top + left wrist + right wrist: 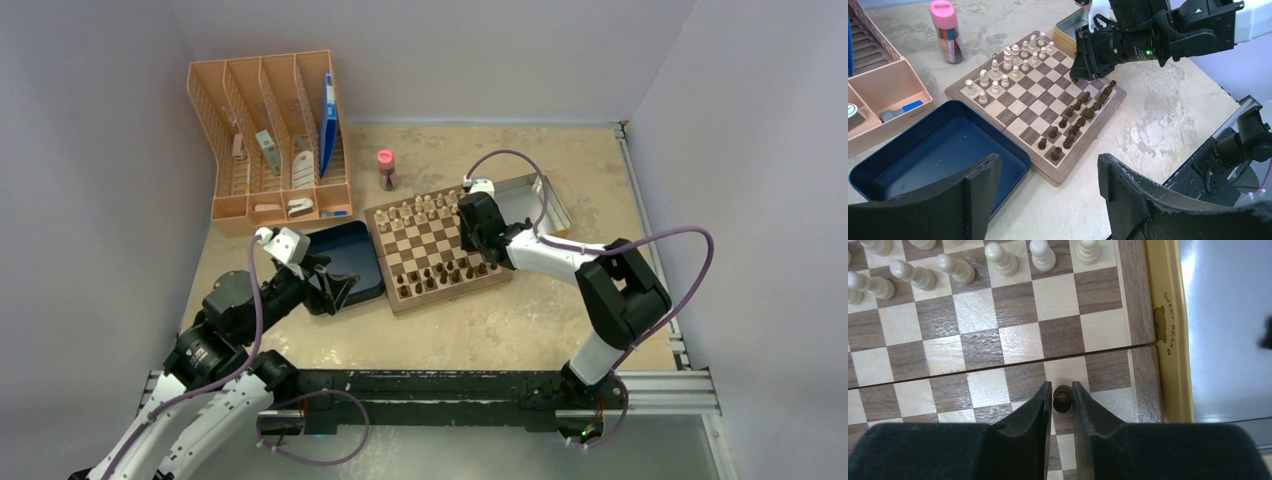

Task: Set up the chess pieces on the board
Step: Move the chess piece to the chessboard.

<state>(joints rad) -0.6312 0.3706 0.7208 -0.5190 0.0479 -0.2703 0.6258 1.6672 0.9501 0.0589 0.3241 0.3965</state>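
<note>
mottled beige table (500, 330) carries the board (430, 245) at the centre of the overhead view. the right gripper (1062, 386) pinches a dark chess piece (1062, 401) at lower centre of its wrist view, near the board's right edge. the left gripper (1048, 170) hangs spread over the blue box (923, 155), holding nothing. best to keep the piece upright, centre it on its square, and part the fingers only once it sits flat, clear of the neighbouring dark pieces (1053, 132).

Smooth grained wood board (1013, 342); matt dark wooden chess piece (1062, 400); glossy metal tin (1178, 300)
</note>
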